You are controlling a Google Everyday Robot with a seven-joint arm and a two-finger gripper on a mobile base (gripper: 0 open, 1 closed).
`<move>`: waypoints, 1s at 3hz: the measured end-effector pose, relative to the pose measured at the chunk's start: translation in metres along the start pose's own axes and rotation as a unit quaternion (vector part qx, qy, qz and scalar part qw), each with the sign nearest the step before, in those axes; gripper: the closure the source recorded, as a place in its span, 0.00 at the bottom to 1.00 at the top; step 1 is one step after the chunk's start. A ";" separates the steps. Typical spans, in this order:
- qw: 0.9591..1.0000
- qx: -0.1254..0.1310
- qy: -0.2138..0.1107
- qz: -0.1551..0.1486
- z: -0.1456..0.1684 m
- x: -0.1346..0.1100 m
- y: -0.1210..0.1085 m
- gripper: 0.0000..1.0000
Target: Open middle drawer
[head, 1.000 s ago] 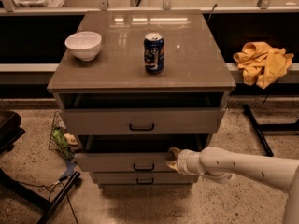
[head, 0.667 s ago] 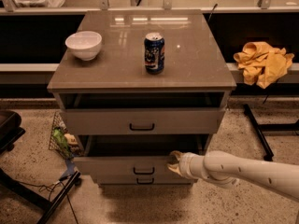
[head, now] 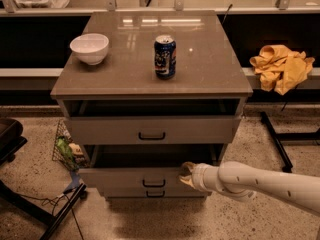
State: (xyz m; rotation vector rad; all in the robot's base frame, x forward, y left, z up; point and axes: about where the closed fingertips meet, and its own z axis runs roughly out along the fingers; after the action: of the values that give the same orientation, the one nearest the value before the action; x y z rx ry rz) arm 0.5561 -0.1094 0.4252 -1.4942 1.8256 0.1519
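Middle drawer pulled partway out, my gripper at its front panel.

The middle drawer (head: 125, 178) sits second from the top in the cabinet, its front standing forward of the cabinet face with a dark gap open above it and its black bar handle (head: 153, 183) at the centre. My gripper (head: 187, 174) is at the upper edge of that front panel, just right of the handle; whether it is apart, together or clamped on the panel I cannot tell. My arm (head: 265, 185) reaches in from the right. The top drawer (head: 110, 130) above also stands slightly out, and the bottom drawer (head: 125, 193) shows just beneath. On the counter (head: 210, 69) stand a white bowl (head: 89, 48) at the left and a blue can (head: 165, 57) near the middle, well apart. A yellow cloth (head: 281, 66) lies off to the right.
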 end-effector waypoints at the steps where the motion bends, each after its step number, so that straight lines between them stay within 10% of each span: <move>1: 1.000 0.000 0.000 0.000 0.000 0.000 0.000 1.00; 3: 1.000 0.000 0.000 0.000 0.000 0.000 0.000 1.00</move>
State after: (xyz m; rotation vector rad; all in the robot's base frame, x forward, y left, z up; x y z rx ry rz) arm 0.5560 -0.1094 0.4252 -1.4941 1.8259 0.1519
